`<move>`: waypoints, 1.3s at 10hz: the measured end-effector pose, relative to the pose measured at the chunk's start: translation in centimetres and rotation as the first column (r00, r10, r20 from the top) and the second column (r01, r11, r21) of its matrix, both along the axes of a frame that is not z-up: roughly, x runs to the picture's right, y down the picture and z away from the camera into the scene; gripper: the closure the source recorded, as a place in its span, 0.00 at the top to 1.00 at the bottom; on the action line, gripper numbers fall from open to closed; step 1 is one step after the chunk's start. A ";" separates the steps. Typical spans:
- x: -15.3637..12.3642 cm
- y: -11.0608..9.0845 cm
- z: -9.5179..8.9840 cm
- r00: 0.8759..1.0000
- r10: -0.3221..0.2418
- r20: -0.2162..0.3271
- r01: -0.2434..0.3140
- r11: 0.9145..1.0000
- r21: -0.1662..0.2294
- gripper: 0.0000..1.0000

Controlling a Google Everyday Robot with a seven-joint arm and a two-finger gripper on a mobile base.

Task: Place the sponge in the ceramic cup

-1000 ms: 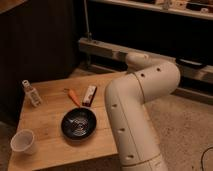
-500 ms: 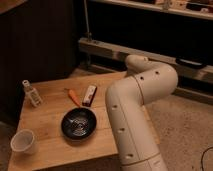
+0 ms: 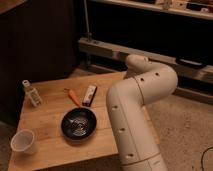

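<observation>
At the near left corner of the wooden bench stands the white cup, upright, with its mouth open to the top and nothing showing inside it. Toward the far left corner a small clear bottle stands upright, well apart from the cup. Nearer the far edge, around the middle, an orange stick and a red, white and black bar lie just beside each other. A round black pan sits in front of them, closer to the near edge. Along the right edge rises the robot's thick white arm, bent over at its top toward the bench's far right corner. The gripper lies out of sight past that bend, so I cannot tell whether it is wide, narrow or holding anything. The sponge does not show anywhere on the bench.
</observation>
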State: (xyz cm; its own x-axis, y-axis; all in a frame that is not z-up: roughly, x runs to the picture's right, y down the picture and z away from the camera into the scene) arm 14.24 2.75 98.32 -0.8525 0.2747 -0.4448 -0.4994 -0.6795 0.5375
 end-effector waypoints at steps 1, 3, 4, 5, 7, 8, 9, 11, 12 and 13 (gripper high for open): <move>0.0 0.0 0.0 1.000 -0.001 0.002 0.001 1.000 0.000 0.26; 0.1 -0.1 -0.2 1.000 -0.003 0.004 0.003 1.000 0.005 0.08; 0.1 -0.4 -0.6 1.000 -0.002 0.012 0.002 1.000 0.013 0.00; 0.2 -0.9 -1.1 1.000 -0.001 0.024 0.000 1.000 0.023 0.00; -0.6 -2.8 -3.3 0.995 0.009 0.096 -0.015 0.998 0.064 0.00; -1.1 -3.7 -4.7 0.989 0.001 0.147 -0.015 0.996 0.089 0.00; -1.6 -4.7 -6.4 0.977 -0.021 0.211 -0.005 0.993 0.122 0.00; -3.9 -7.0 -10.5 0.924 -0.082 0.373 0.000 0.977 0.214 0.00; -4.8 -7.5 -11.9 0.897 -0.098 0.431 -0.009 0.971 0.239 0.00; -7.0 -8.1 -14.5 0.840 -0.137 0.525 -0.021 0.959 0.284 0.00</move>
State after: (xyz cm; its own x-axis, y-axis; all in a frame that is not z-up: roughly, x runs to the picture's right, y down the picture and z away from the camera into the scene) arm 7.27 -5.38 83.79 -0.4808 0.4911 -0.7264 -0.6968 -0.7169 -0.0234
